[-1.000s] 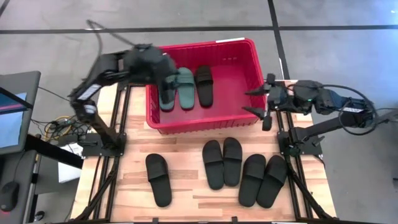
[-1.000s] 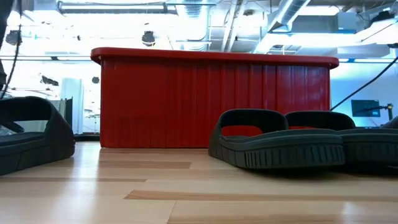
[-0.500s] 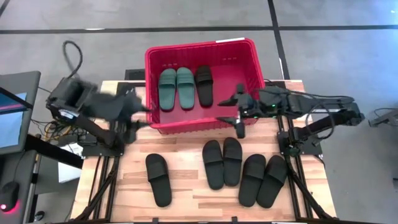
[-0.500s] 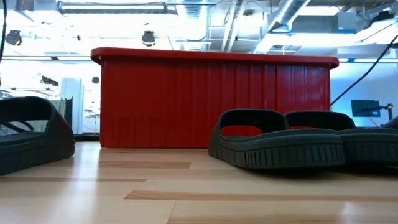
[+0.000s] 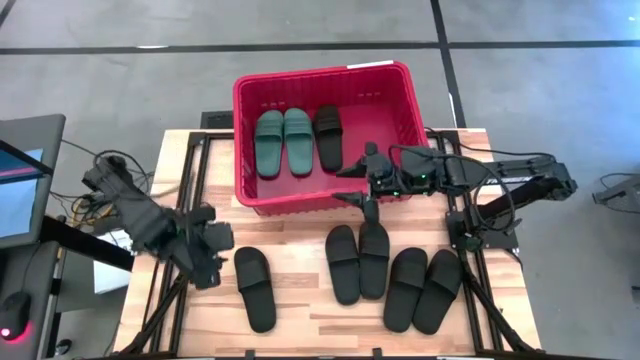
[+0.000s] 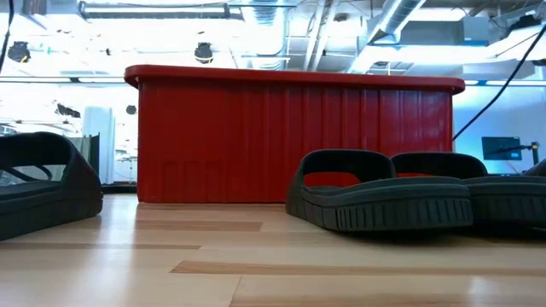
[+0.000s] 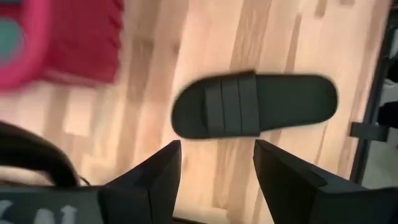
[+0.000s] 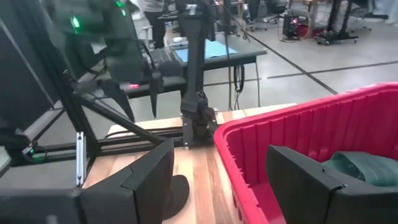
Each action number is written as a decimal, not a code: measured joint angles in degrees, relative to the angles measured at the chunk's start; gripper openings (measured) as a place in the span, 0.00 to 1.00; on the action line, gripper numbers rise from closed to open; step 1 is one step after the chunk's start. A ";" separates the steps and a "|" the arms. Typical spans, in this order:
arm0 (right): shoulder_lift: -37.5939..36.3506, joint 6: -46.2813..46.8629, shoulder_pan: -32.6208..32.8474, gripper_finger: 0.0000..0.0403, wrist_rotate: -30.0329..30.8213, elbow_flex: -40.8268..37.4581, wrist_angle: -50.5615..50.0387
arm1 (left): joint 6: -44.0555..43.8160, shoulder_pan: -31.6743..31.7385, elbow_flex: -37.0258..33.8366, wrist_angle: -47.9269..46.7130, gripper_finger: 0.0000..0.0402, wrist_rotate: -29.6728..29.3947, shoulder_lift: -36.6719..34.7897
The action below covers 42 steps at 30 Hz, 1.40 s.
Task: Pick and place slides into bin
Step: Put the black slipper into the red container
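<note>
Three slides (image 5: 297,140) in bin (image 5: 400,120); five (image 5: 254,288) on table (image 5: 300,300).

3 slides (image 5: 297,140) lie in the bin (image 5: 325,203); 5 slides (image 5: 357,262) lie on the table (image 5: 300,310) before it.

The red bin (image 5: 400,100) holds a green pair of slides (image 5: 283,141) and one black slide (image 5: 328,136), all flat. Five black slides (image 5: 358,262) lie sole-down on the table just in front of the bin.
</note>
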 joint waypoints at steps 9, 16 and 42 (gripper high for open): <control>-1.57 -1.31 2.22 0.59 -0.93 0.06 -3.31 | -12.01 -6.73 -17.99 21.17 0.47 -0.49 0.00; -1.83 -1.36 4.65 0.59 -0.94 0.07 -4.02 | -15.59 -8.21 -27.64 27.83 0.47 0.44 0.08; -1.83 0.21 7.54 0.59 -0.02 0.07 -3.85 | -8.81 2.08 -49.02 56.40 0.47 2.66 1.72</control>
